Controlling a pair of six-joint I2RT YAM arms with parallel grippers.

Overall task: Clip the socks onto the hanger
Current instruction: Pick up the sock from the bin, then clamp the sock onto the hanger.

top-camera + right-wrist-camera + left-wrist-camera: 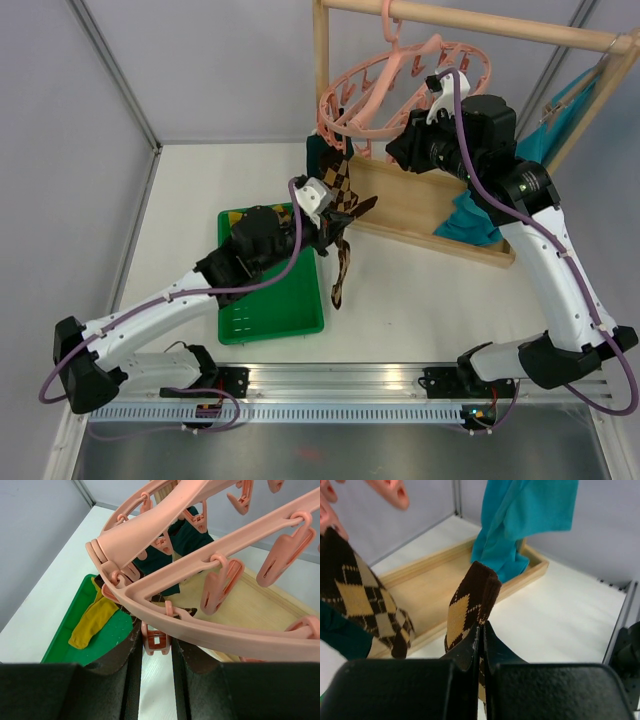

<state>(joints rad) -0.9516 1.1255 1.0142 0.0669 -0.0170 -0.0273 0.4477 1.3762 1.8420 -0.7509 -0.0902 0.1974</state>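
Robotics lab cell, plain grey panel walls (pixel 220 70), white table (pixel 420 300), aluminium mounting rail (pixel 340 382) at near edge

The left arm (pixel 170 300) and right arm (pixel 565 285) share one build: smooth white link shells between bulky black joint housings. A purple cable (pixel 240 291) runs loosely along each. Their black bases (pixel 215 383) sit on a silver slotted rail (pixel 340 385) at the near edge. The left tool (pixel 482 630) and right tool (pixel 156 641) have matte black fingers. A small green light (pixel 522 183) glows on the right arm.
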